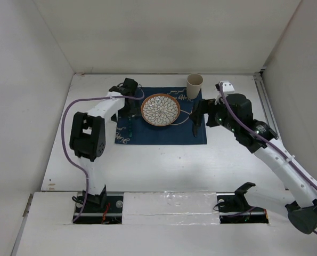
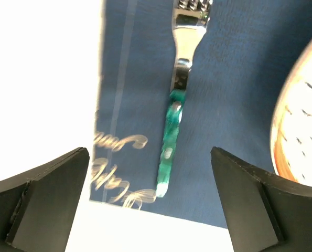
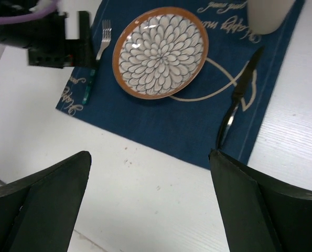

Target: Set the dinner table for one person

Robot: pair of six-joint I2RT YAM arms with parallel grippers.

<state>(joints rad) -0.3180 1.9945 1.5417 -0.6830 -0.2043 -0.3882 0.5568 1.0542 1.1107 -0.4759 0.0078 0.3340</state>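
Note:
On the white dinner table point(image 1: 158, 160) lies a dark blue placemat point(image 1: 161, 136) with a patterned plate point(image 1: 160, 110) at its middle. A fork point(image 2: 171, 142) with a green handle rests on the mat left of the plate. My left gripper point(image 2: 149, 157) hovers open over the fork's handle end, touching nothing. A black-handled knife point(image 3: 238, 97) lies on the mat right of the plate point(image 3: 160, 52). My right gripper point(image 3: 149, 157) is open and empty high above the mat's right edge. A paper cup point(image 1: 195, 85) stands at the mat's far right corner.
White walls close the table in at the back and on both sides. Both arm bases sit at the near edge. The left arm's purple cable point(image 1: 67, 138) loops out over the table's left part. The right arm point(image 1: 275, 154) crosses the right side.

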